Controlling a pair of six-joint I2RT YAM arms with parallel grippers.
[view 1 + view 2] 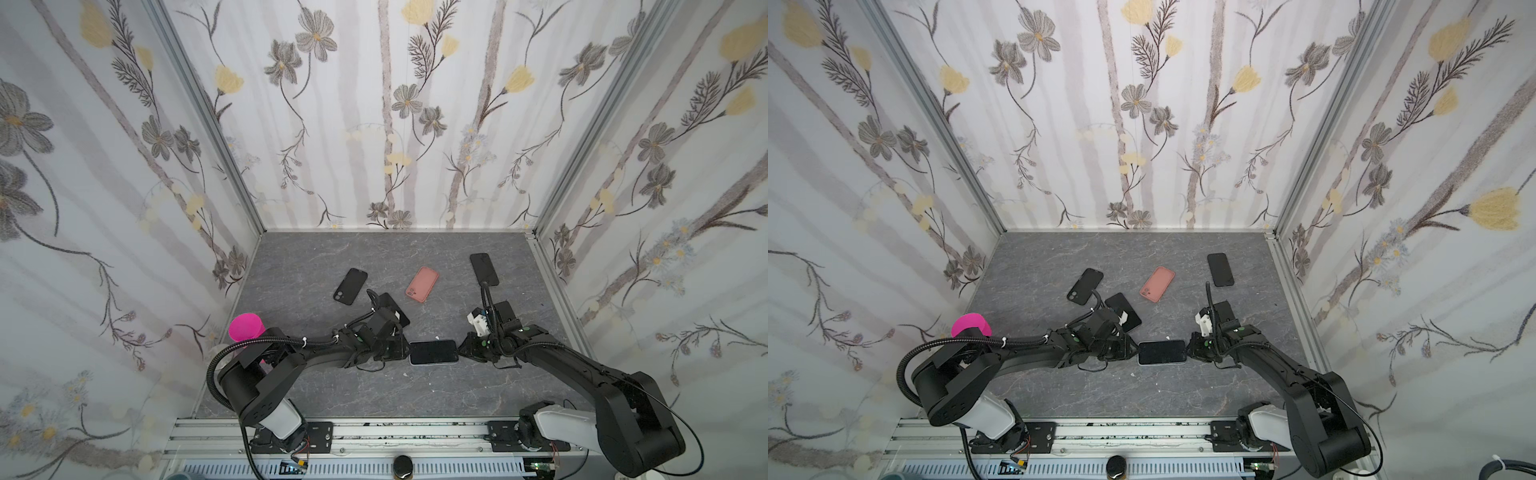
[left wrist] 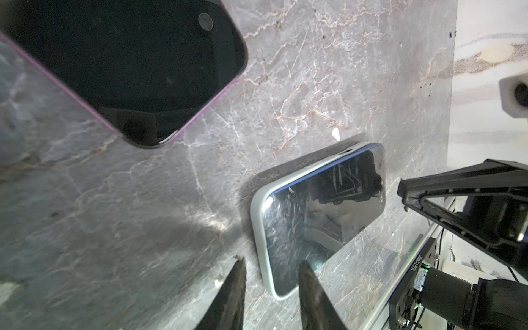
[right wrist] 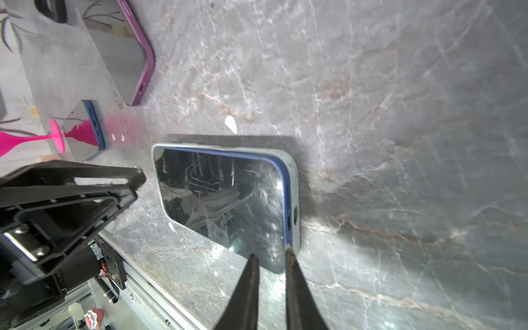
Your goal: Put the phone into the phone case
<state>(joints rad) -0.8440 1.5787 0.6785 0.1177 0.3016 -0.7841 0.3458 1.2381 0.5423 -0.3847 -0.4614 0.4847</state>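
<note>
We're at the front middle of the counter [image 1: 332, 390], where the phone [image 1: 433, 352] lies flat, screen up, sitting in the pale phone case [image 2: 258, 228]. In both top views an arm reaches to it from either end.

The left tool [image 2: 273, 260] sits at the phone's left short end with its fingers standing apart. One tip is over the glass, the other is just outside the rim, and the case's near corner lies between them. We see nothing clamped there, so that one is released.

At the other end the right tool [image 3: 271, 252] is all but clenched, with a mere sliver between the fingers. Both tips are down on the phone's corner, one fingertip [image 3: 291, 263] touching the blue frame. And look at that frame in the right wrist view! A blue band shows above the case's rim along the far long side and round the end by the right tool.

Further back we have a black case [image 1: 350, 286], a pink case [image 1: 422, 284] and a dark phone [image 1: 484, 269], all well apart. A purple-edged phone [image 2: 128, 71] lies just behind the left wrist, and a bright pink cup [image 1: 246, 327] stands by the left wall.
</note>
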